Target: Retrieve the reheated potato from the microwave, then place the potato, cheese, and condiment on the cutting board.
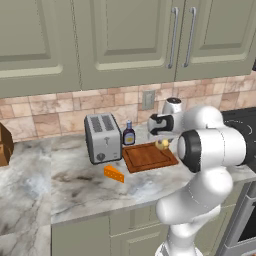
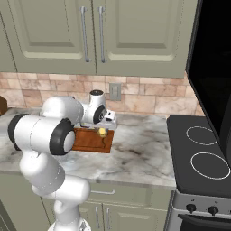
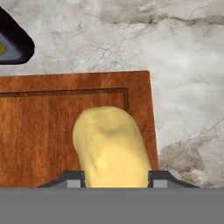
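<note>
In the left base view our white arm rises nearest the lens, its big elbow joint in front of the counter. Past it the gripper hangs over the right end of the cutting board, with the potato in it. The condiment stands just behind the board, beside the silver toaster; the cheese lies on the marble in front of the toaster, apart from the board

In the right base view the arm again comes first, then the gripper with the potato above the board's right edge. The black stovetop lies well to the right

In the hand view our fingers stand partly open, one at each side of the potato, clasping it over the board, near its grooved corner
</note>
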